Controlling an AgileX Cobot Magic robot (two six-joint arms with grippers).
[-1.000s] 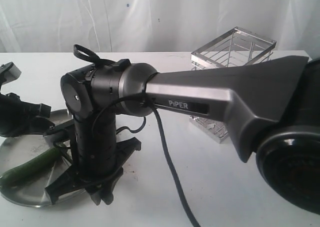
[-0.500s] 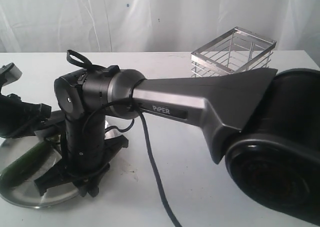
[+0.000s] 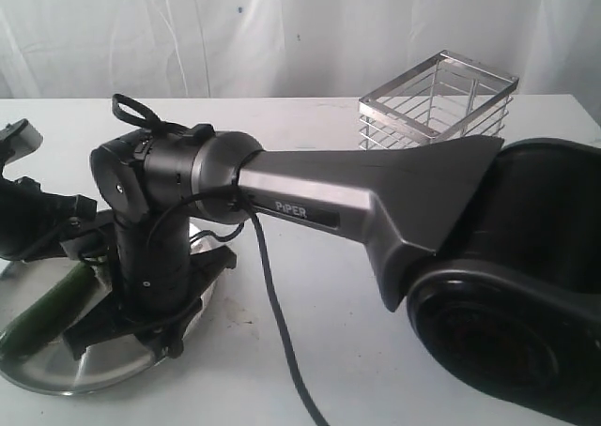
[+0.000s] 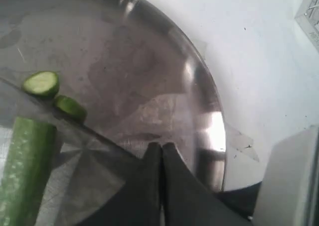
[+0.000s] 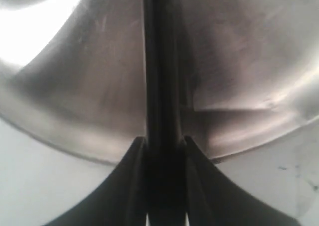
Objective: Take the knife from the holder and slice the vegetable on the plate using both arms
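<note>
Since a second ago the right arm, marked "PiPER", has swung further toward the left of the exterior view, so its wrist now stands further over the plate, and the holder at the back of the desk shows more of its bars. The right hand points down and is clamped on the knife: in the right wrist view the two black fingers press against the dark handle, and the knife runs straight out from them over the shiny metal. The left hand reaches low over the same plate; its fingertips meet with no gap between them and nothing shows between them. The vegetable lies on the plate just beside the left hand, its cut end facing two small round slices that lie close together a little apart from it. In the exterior view the vegetable lies slanted on the near left part of the plate, between the left arm and the right wrist. The holder stands upright, well apart from the plate, toward the far right of the desk.
</note>
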